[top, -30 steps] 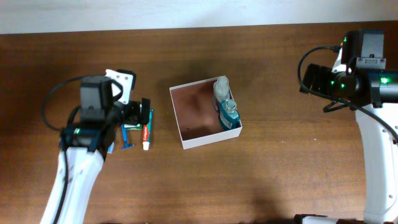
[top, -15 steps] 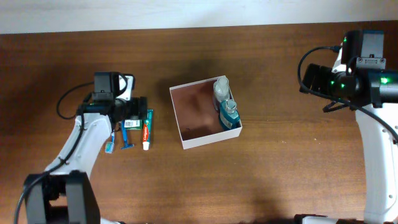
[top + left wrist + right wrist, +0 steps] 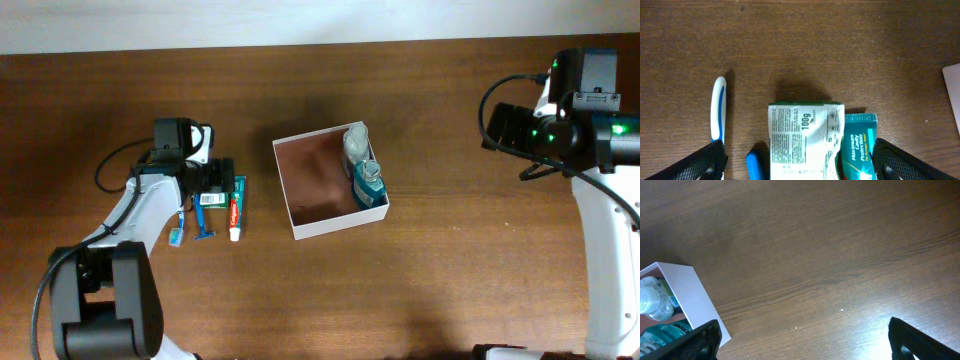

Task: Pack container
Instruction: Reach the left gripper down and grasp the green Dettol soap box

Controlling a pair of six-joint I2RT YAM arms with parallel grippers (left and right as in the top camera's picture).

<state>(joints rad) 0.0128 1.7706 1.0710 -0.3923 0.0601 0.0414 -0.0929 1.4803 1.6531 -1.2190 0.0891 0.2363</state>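
Although lowered well toward the brown wooden table (image 3: pixel 450 280) since a second ago, grips nothing yet: left gripper (image 3: pixel 800 167), black fingers spread wide and empty. Straddles a green-and-white printed sachet (image 3: pixel 805 137), with a teal toothpaste tube (image 3: pixel 858 147) touching it on one side and a blue plastic razor handle (image 3: pixel 754 167) just beside it on the other. Leaves a white-and-blue toothbrush (image 3: pixel 717 107) near one finger. Still shifts slowly over the last half second, so looks on its way for a pinch on the sachet.

Shows no change at the right gripper (image 3: pixel 805 345): parked well apart, fingers wide, nothing held.

Finds the shallow square white-walled container (image 3: pixel 312 175) mid-table, just beside the loose items, with a clear plastic bottle (image 3: pixel 356 143) and a teal mouthwash bottle (image 3: pixel 367 185) against its far wall. Suggests two items packed, several left; calls next for a square close on the sachet alone.
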